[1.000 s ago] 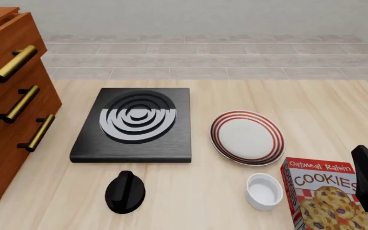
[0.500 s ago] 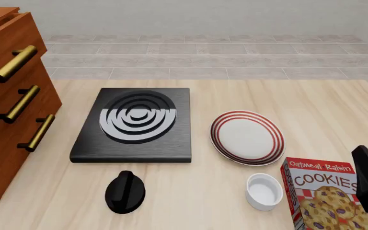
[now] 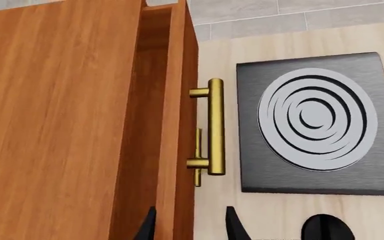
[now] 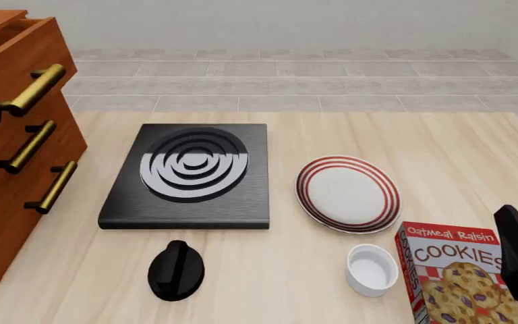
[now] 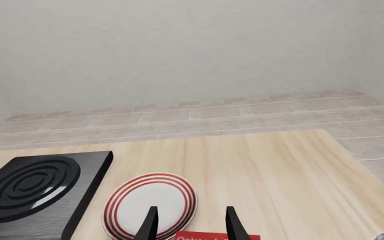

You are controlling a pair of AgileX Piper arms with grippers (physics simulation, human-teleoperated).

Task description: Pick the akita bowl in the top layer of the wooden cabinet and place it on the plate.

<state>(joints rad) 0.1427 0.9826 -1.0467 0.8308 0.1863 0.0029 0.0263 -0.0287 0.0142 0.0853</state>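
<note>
Reddish wood-grain wooden cabinet (image 4: 11,135), brass bar handle (image 3: 215,126), ringed round plate (image 4: 348,194), both grippers (image 3: 188,226) (image 5: 190,224) apart

The only readable text is on the red-topped cardboard cookie box (image 4: 461,280) at the near right of the table in the front view. Small white letters along its top say "Oatmeal Raisin", and large white capitals beneath say "COOKIES". In the right wrist view only a red strip of it shows, its lettering illegible.
</note>
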